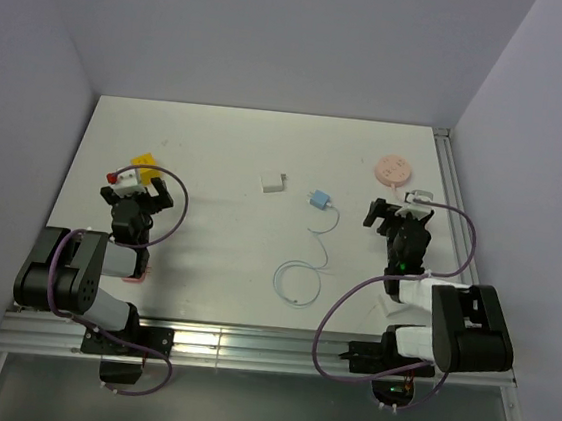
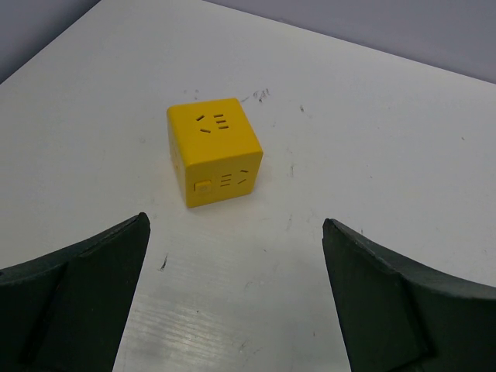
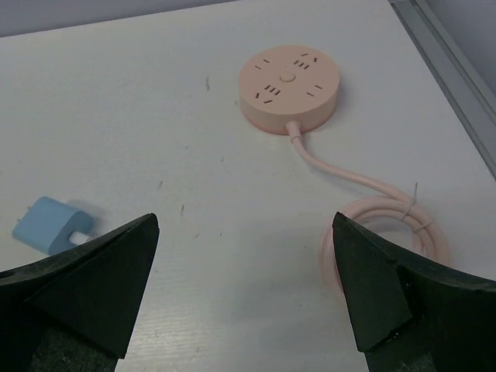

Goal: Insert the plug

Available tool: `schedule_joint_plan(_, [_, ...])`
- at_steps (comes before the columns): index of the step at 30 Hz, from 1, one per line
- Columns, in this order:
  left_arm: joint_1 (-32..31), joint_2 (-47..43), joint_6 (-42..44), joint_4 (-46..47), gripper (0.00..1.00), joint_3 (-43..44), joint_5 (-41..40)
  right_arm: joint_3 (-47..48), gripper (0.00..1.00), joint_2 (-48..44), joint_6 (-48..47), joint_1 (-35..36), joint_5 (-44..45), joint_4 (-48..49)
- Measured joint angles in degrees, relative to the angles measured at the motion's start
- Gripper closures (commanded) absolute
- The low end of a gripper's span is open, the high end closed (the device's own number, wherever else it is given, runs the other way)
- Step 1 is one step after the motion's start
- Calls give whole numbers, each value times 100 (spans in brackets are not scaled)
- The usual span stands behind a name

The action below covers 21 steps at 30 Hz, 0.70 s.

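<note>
The light-blue plug [image 1: 317, 199] lies mid-table at the end of a thin white looping cable [image 1: 308, 264]; it also shows at the left edge of the right wrist view [image 3: 50, 225]. My right gripper [image 1: 398, 215] is open and empty, to the right of the plug and short of the round pink socket hub [image 3: 288, 80]. The hub's pink cord coils [image 3: 387, 225] by my right finger. My left gripper [image 1: 140, 194] is open and empty at the far left, just short of a yellow socket cube [image 2: 214, 150].
A small white adapter block [image 1: 272, 181] lies left of the plug. The pink hub [image 1: 395, 168] sits near the table's right rail [image 1: 453, 203]. Grey walls close in the table at the back and sides.
</note>
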Motion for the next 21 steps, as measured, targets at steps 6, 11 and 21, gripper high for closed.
schedule_joint_plan(6, [0, 0, 2, 0, 0, 2, -2, 2214, 0, -24, 321, 46, 909, -3027])
schedule_joint_plan(11, [0, 0, 2, 0, 1, 4, -4, 4983, 1, 693, 772, 20, 1366, -4996])
schedule_joint_plan(21, [0, 0, 4, 2, 1, 4, -9, 7125, 17, 2785, 1276, -452, 997, -7735])
